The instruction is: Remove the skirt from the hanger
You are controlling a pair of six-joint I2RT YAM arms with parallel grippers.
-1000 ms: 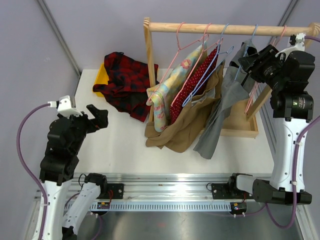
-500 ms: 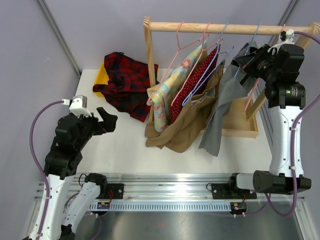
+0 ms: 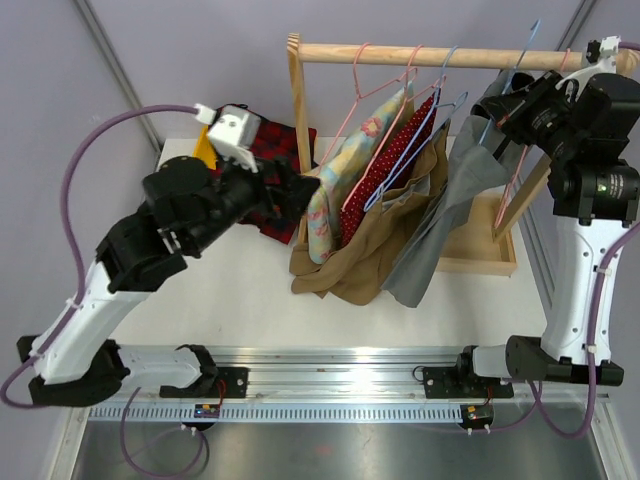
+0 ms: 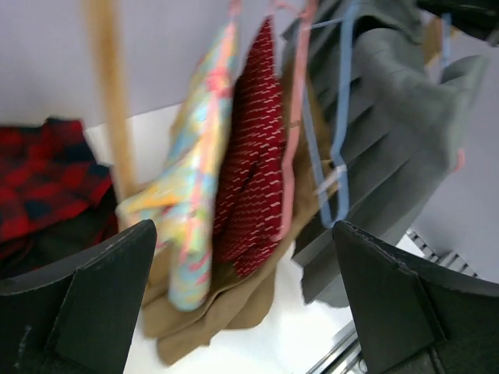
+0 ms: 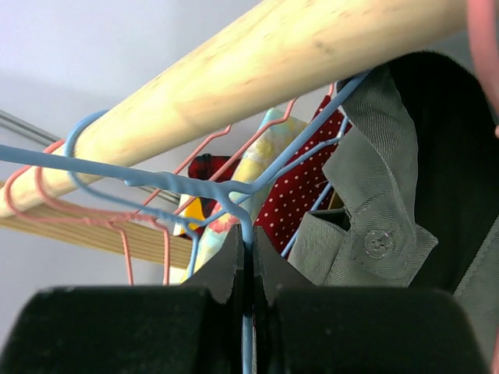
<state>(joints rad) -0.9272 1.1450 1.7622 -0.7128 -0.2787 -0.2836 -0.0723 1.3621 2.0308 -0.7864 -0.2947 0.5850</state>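
Observation:
A grey skirt (image 3: 452, 195) hangs on a blue hanger (image 3: 522, 52) at the right end of the wooden rod (image 3: 400, 56). My right gripper (image 3: 505, 108) is shut on that hanger's neck just below the rod, as the right wrist view shows (image 5: 246, 234); the skirt's buttoned waistband (image 5: 374, 210) is right beside it. The hanger's hook stands up above the rod. My left gripper (image 3: 303, 187) is open and empty, raised in front of the rack's left side. In the left wrist view (image 4: 242, 300) it faces the hanging clothes, with the grey skirt (image 4: 398, 125) at the right.
On the rod also hang a floral garment (image 3: 335, 180), a red dotted one (image 3: 385, 160) and a brown one (image 3: 375, 250) on pink and blue hangers. A red plaid cloth (image 3: 245, 165) lies at the back left. The rack's wooden post (image 3: 296, 120) and base frame (image 3: 480, 262) stand nearby.
My left arm has swung up and to the right, from the table's left side to the rack. My right gripper has raised the blue hanger, whose hook now stands above the rod.

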